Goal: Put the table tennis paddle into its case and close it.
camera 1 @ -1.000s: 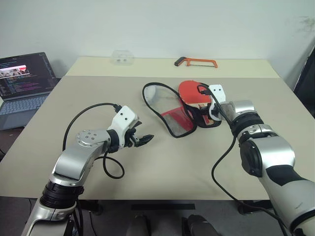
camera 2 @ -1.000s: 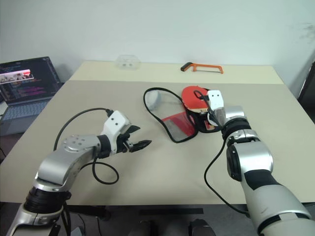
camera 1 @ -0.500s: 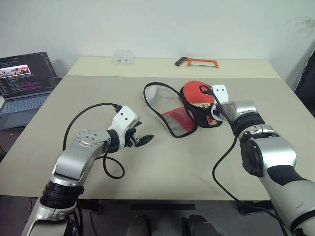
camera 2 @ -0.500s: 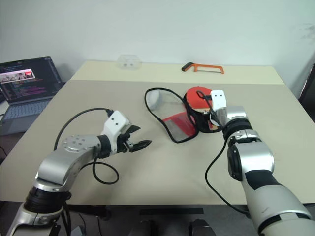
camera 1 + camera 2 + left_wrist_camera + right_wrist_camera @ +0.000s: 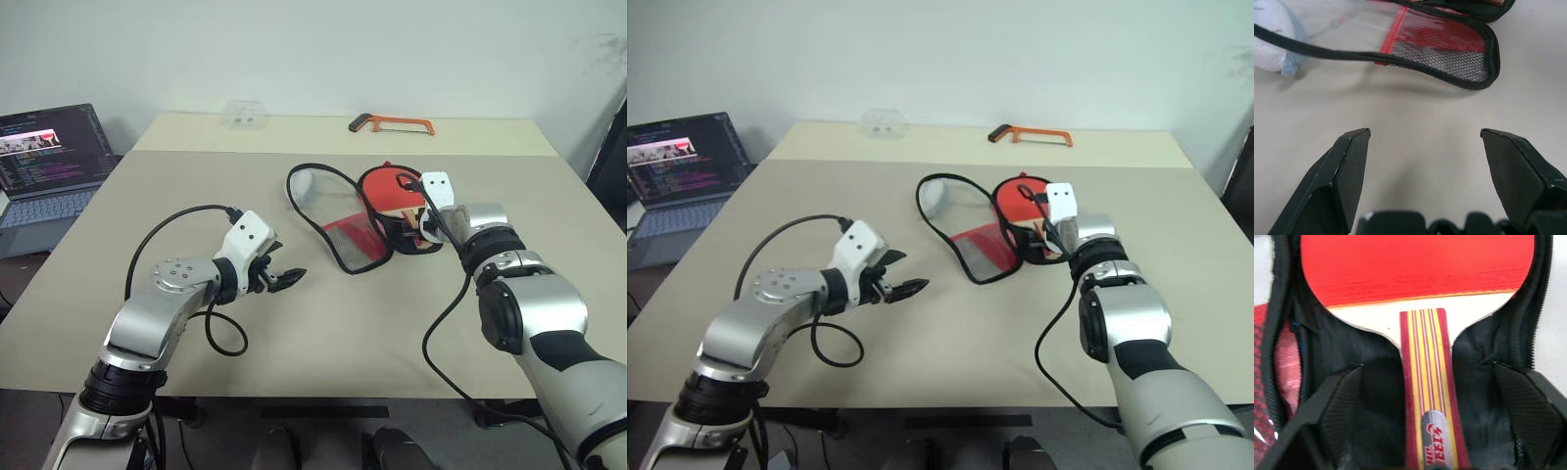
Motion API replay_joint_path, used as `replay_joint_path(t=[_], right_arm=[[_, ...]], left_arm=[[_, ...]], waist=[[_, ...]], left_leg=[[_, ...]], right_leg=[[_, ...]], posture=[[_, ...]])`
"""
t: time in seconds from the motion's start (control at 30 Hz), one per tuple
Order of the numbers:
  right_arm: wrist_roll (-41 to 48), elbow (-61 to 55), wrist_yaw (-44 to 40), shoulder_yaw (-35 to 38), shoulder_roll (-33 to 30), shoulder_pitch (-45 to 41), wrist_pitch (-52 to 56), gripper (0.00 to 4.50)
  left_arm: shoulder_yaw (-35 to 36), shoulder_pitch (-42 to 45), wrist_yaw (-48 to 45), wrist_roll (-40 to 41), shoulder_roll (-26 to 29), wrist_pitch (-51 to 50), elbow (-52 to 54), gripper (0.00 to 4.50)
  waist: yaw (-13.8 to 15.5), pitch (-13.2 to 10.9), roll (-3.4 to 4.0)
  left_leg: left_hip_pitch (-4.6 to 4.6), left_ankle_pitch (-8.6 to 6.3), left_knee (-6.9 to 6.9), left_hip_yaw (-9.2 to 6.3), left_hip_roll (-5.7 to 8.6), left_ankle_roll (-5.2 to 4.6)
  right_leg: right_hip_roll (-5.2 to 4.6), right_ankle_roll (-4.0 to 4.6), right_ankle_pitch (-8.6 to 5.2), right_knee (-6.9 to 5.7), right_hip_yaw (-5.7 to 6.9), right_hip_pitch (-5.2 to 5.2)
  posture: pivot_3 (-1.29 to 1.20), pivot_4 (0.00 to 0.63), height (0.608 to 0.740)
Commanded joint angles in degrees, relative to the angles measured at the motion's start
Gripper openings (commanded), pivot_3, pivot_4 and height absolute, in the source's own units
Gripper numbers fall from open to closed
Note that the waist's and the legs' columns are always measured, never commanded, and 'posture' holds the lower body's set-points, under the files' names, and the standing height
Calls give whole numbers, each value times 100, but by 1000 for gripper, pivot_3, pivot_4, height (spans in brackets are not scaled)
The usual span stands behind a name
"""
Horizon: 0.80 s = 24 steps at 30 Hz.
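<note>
Lying inside the open case [image 5: 1484, 377], the table tennis paddle [image 5: 1415, 269]: red blade deep in the black lining, striped handle pointing back out between the two fingers of the right gripper [image 5: 1425, 377]. Standing spread wide on either side of the handle, those fingers [image 5: 1334, 406], touching neither it nor anything else as far as visible, gripping nothing. Sitting at the case's handle end on the right part of the table [image 5: 294, 372]. Folding out toward the left, the case's red mesh flap [image 5: 351, 240], flat on the table, zipper edge looping round, not closed. Hovering low over bare table well short of that flap, the left gripper [image 5: 1425, 147], fingers [image 5: 1347, 166] wide apart, holding nothing, pointing toward the mesh flap. Resting near the table's far edge, an orange hacksaw [image 5: 390, 123] and a small clear plastic item [image 5: 245, 113]. Sitting off the table's left side, an open laptop [image 5: 44, 162], screen lit.
</note>
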State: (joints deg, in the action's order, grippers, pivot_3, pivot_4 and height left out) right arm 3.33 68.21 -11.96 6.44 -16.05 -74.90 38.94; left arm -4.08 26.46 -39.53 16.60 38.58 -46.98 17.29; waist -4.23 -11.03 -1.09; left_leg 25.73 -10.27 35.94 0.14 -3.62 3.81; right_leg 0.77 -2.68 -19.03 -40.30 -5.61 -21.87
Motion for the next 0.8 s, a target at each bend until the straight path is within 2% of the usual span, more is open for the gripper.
replay_joint_path(t=[0.03,0.2,0.33,0.43,0.5,0.6,0.8], right_arm=[[-38,-952,-195,-100,-334,-230,436,4474],[162,-3559,-653,-181,-1018,400,1778,4474],[529,-5312,-1699,-128,-1795,1503,1316,4474],[1004,-6310,-2716,142,-2223,2573,343,4474],[1900,-7013,-3597,565,-2353,3227,507,4500],[2371,-7772,-4385,575,-2606,4017,287,4500],[2602,-8145,-4258,389,-2391,4332,91,4500]], left_arm=[[141,126,-33,-42,102,176,-59,3963],[73,349,31,-194,67,391,-536,3963],[-73,663,136,-361,-148,570,-1076,3963],[-276,893,122,-580,-259,830,-1496,3963],[-461,1109,101,-780,-341,1063,-1874,3585],[-683,1398,7,-1019,-471,1428,-2389,2761],[-962,2000,-11,-1414,-924,1876,-3399,792]], waist=[[5,0,0],[97,0,0],[162,2,-3],[216,2,-4],[225,2,-3],[216,2,-3],[178,2,-3]], left_leg=[[0,0,0,0,0,0],[15,1,0,1,0,0],[15,0,2,0,-1,0],[15,0,10,5,1,-1],[15,0,9,6,2,-1],[14,1,10,2,-1,-1],[8,5,34,1,0,-7]], right_leg=[[0,0,0,-1,0,-1],[1,0,0,-18,-2,-26],[4,3,-3,-17,1,-25],[4,2,-3,-13,-4,-20],[4,1,-3,-14,-5,-20],[9,2,-3,-23,-4,-20],[10,1,-3,-53,-7,-19]], posture=[[0,150,740],[0,150,740],[0,150,740],[0,150,740],[0,150,740],[0,150,740],[0,150,740]])
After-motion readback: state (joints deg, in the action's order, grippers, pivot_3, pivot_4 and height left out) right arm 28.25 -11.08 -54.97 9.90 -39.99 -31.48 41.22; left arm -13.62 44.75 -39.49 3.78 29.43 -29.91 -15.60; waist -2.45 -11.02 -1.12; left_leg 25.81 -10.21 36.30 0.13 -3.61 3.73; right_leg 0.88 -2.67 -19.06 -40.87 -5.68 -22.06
